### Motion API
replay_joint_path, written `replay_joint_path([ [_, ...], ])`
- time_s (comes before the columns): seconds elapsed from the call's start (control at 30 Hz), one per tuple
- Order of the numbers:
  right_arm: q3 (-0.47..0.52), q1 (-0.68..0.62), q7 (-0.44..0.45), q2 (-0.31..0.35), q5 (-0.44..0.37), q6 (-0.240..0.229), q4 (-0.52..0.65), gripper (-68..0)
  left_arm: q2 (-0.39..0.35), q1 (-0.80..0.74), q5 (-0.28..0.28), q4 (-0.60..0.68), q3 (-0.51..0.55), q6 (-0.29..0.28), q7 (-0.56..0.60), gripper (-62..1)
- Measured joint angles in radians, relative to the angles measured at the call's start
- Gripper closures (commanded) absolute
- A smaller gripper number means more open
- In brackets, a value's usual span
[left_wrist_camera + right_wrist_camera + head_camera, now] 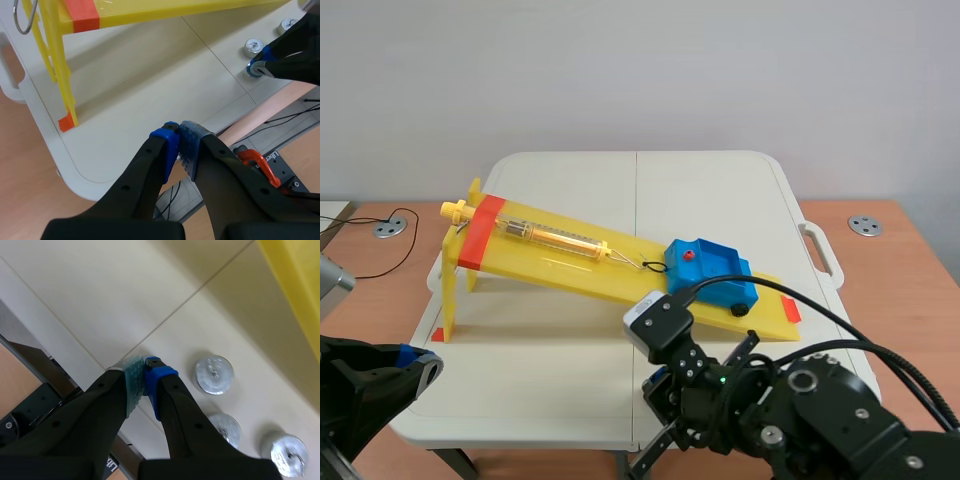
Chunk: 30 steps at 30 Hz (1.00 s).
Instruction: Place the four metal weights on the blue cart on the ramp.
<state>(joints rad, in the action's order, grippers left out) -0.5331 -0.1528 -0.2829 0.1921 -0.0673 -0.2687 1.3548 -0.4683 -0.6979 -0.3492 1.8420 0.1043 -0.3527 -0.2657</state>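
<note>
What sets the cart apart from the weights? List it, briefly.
Colour: the cart is blue with black wheels; the weights are silvery.
Shape: the cart is boxy; the weights are round discs.
Place: the cart sits on the sloped yellow ramp; the weights lie flat on the table.
Shared: neither is held.

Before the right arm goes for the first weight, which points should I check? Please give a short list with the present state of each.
1. The right gripper open for a grasp: not ok, its fingers are shut on nothing.
2. Weights in view: ok, three metal weights lie on the table beside it.
3. The fourth weight located: cannot tell.
4. The blue cart on the ramp, no weight seen on it: ok.
5. The left gripper apart from the ramp: ok, shut.
</note>
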Motion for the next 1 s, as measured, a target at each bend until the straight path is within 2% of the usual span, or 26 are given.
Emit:
replay_joint_path([
  [0.3,0.234,-0.155,-0.102,0.074,-0.182,-0.008,0.345,-0.6,0.0,0.0,0.0,0.0,0.0,0.0,0.0,-5.1],
  [0.53,0.49,-0.256,-0.19,0.074,-0.4,-0.06,0.529,-0.6,0.0,0.0,0.0,0.0,0.0,0.0,0.0,-5.1],
  [0.67,0.619,-0.255,-0.195,0.062,-0.491,-0.06,0.554,-0.6,0.0,0.0,0.0,0.0,0.0,0.0,0.0,-5.1],
  [0.77,0.679,-0.228,-0.198,0.034,-0.5,-0.059,0.551,-0.6,0.0,0.0,0.0,0.0,0.0,0.0,0.0,-5.1],
  [0.87,0.689,-0.171,-0.197,-0.007,-0.499,-0.06,0.519,-0.6,0.0,0.0,0.0,0.0,0.0,0.0,0.0,-5.1],
  [1.0,0.686,-0.074,-0.197,-0.07,-0.499,-0.06,0.417,-0.6,0.0,0.0,0.0,0.0,0.0,0.0,0.0,-5.1],
])
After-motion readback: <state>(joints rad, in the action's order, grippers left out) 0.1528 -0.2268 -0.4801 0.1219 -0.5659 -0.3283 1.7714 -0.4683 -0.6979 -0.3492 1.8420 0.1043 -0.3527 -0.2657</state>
